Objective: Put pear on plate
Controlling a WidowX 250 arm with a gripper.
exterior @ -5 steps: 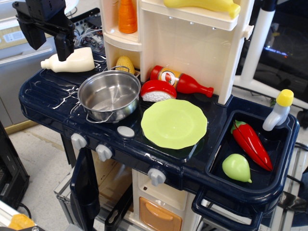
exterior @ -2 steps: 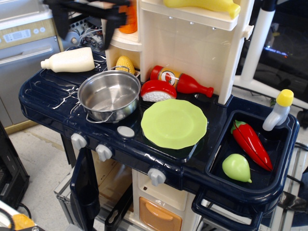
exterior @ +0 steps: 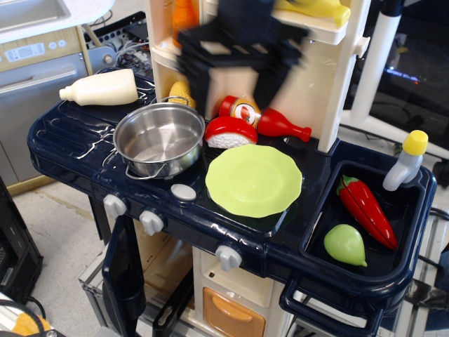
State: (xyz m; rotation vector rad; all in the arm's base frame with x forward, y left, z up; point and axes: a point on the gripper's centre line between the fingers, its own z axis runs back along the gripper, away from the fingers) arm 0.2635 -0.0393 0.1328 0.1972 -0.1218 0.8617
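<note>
The light-green pear [exterior: 345, 244] lies in the dark blue sink [exterior: 414, 263] at the right, beside a red chili pepper [exterior: 367, 210]. The lime-green scalloped plate [exterior: 253, 180] sits on the stove top, right of the steel pot [exterior: 159, 139], with nothing on it. My black gripper [exterior: 236, 86] is motion-blurred, high above the back of the stove, over the ketchup bottle and sushi piece. Its fingers [exterior: 202, 83] hang down, spread apart and empty. It is well left of and above the pear.
A red ketchup bottle [exterior: 265, 119], a sushi piece [exterior: 229, 132] and corn [exterior: 182, 93] lie behind the plate. A white bottle [exterior: 104, 88] lies at the back left. A cream cabinet [exterior: 295, 84] stands behind. A yellow-topped grey faucet stands at the sink's edge.
My gripper has swept fast from the far upper left to the right, now above the ketchup bottle. The pear, plate and other things have not moved.
</note>
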